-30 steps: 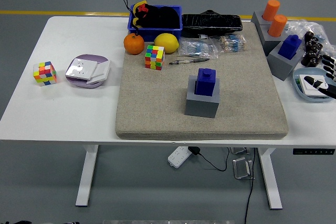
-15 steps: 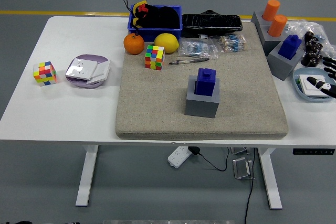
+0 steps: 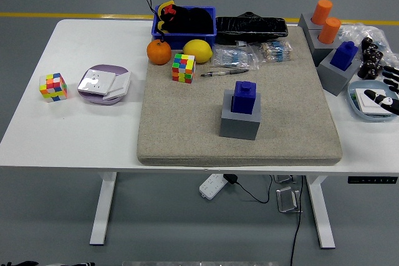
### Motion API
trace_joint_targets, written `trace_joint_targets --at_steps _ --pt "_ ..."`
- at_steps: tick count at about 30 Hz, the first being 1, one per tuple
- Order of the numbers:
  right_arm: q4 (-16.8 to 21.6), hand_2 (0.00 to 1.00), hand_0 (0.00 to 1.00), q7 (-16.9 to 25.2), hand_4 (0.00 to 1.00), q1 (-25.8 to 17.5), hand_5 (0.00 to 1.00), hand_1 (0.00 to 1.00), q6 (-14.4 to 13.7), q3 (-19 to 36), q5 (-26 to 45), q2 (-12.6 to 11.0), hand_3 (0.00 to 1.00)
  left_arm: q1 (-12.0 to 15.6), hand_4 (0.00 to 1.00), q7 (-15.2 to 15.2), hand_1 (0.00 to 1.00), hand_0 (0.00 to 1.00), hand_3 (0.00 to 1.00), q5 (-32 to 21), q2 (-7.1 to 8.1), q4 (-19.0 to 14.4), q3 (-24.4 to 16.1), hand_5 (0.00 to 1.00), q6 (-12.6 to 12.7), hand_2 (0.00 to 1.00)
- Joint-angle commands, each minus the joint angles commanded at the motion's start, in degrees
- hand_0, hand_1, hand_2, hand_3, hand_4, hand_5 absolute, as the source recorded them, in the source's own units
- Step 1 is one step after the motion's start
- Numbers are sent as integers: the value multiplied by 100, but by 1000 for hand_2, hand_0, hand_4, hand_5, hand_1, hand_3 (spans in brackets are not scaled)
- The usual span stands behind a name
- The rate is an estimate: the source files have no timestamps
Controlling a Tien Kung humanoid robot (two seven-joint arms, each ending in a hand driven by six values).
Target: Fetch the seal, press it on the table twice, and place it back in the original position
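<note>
My right hand (image 3: 388,91), fingers spread and empty, hovers at the desk's right edge, well apart from the blue seal (image 3: 244,97) mid-mat.

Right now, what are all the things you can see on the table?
Seal: 1, blue, in grey block mid-mat.
Second seal: 1, blue, in grey block, right of mat.
Orange cylinders: 2, far right.
Mat: 1, beige, centre.
Puzzle cubes: 2, multicoloured; one on mat, one far left.
Orange, lemon: 1 each, mat's far edge.
Pen: 1, on mat.
Blue bin: 1, far side.
Purple plate: 1, left.
Right hand: black fingers at right edge.
</note>
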Motion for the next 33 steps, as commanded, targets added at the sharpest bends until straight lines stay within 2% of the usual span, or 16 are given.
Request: trace_joint_targets --at_steps 33 --pt "-13 842 894 -44 998 27 214 845 -7 -38 -35 29 822 19 815 -11 816 820 835 -43 24 -5 86 429 -3 790"
